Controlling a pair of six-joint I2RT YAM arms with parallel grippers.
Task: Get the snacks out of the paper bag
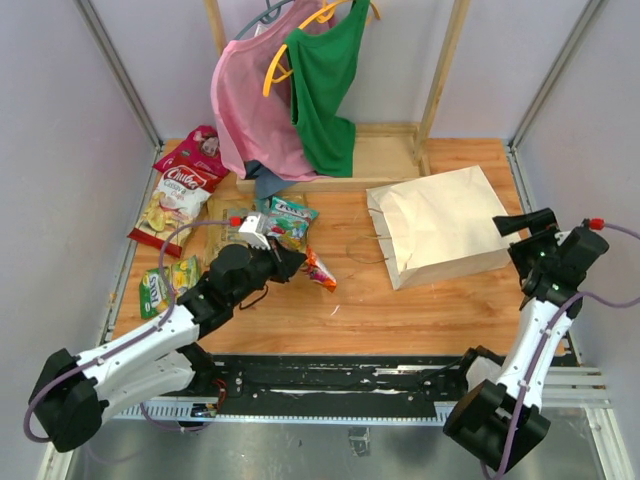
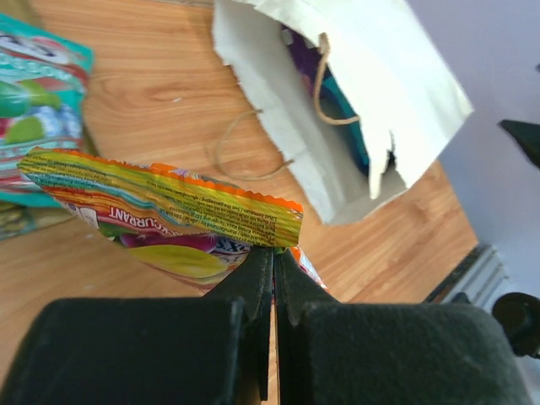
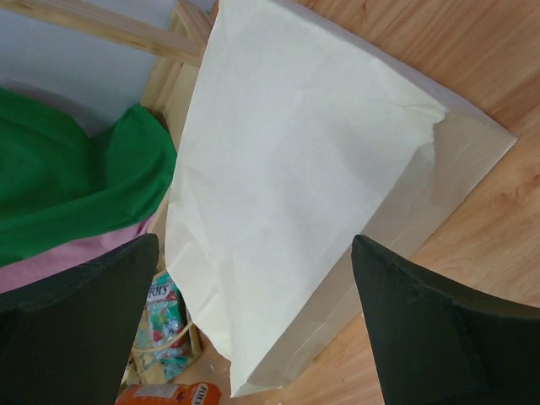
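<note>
The cream paper bag [image 1: 440,225] lies on its side right of centre, mouth facing left; in the left wrist view [image 2: 354,101] purple and teal packets show inside its mouth. My left gripper [image 1: 295,262] is shut on an orange and yellow-green snack packet [image 1: 320,271], pinching its edge [image 2: 169,207] well above the table. My right gripper [image 1: 525,230] is open and empty, hovering over the bag's right end [image 3: 287,194]. Red, white, teal and yellow-green packets [image 1: 180,190] lie at the left.
A wooden rack [image 1: 385,150] at the back holds a pink garment [image 1: 255,110] and a green garment [image 1: 325,85] on hangers. A teal packet [image 1: 290,220] lies just behind my left gripper. Grey walls close both sides.
</note>
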